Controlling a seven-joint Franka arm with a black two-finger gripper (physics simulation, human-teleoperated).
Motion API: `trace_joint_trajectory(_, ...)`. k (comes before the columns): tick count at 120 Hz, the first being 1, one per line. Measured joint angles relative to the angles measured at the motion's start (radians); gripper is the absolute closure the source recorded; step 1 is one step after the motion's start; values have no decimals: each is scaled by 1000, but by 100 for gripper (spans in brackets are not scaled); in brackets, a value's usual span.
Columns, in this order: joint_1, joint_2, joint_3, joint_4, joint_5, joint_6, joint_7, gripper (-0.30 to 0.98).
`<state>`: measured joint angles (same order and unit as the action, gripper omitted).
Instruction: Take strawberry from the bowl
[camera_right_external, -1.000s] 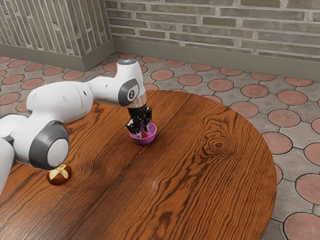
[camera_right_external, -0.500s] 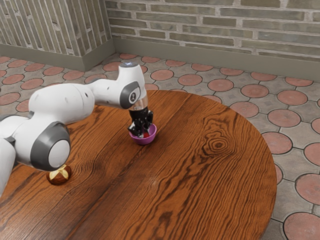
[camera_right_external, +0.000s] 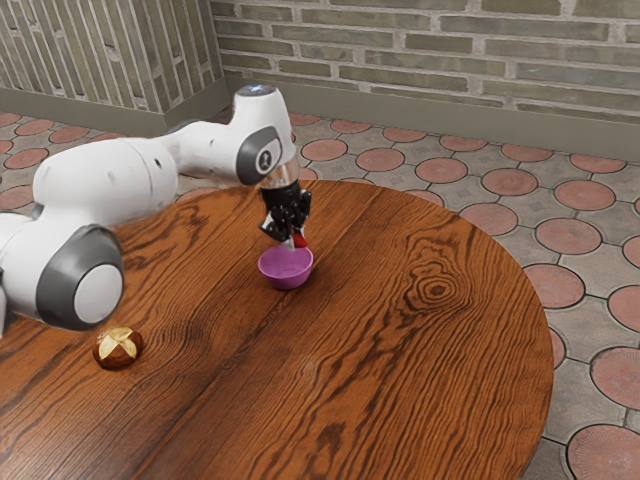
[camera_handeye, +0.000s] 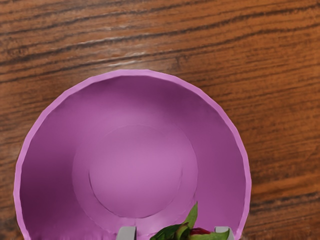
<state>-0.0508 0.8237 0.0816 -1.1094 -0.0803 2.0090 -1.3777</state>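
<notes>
Above the bowl, my gripper (camera_right_external: 292, 240) is shut on the red strawberry (camera_right_external: 300, 241), which hangs just over the bowl's far rim. The purple bowl (camera_right_external: 286, 267) stands upright on the table with nothing visible inside it. In the wrist view, the strawberry's green leaves and a bit of red (camera_handeye: 184, 232) sit between the two grey fingertips of my gripper (camera_handeye: 175, 234). Beneath them the bowl (camera_handeye: 135, 167) shows its bare inner floor.
A round brown bun-like item with a pale cross on top (camera_right_external: 118, 347) lies on the wooden table (camera_right_external: 400, 370), toward the exterior view's lower left. The table's curved edge runs along the exterior view's right, with tiled floor beyond.
My hand first dipped slightly into the bowl, then rose with the strawberry between the fingers. The strawberry has left the bowl, and the bowl has stayed in place.
</notes>
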Motion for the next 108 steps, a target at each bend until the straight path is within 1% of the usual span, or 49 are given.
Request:
trace_joint_trajectory(12, -59, -29, 0, -3, 4, -19, 0, 73)
trace_joint_trajectory(26, -120, -24, -3, 3, 4, -25, 1, 74)
trace_joint_trajectory(45, -163, 5, -30, 3, 2, -15, 1, 75)
trace_joint_trajectory(66, -176, 53, -60, 2, 1, 20, 3, 75)
trace_joint_trajectory(92, -179, 87, -74, 2, 0, 58, 3, 75)
trace_joint_trajectory(99, -181, 88, -75, 1, -1, 67, 3, 68)
trace_joint_trajectory(108, -181, 87, -75, 0, -4, 79, 4, 51)
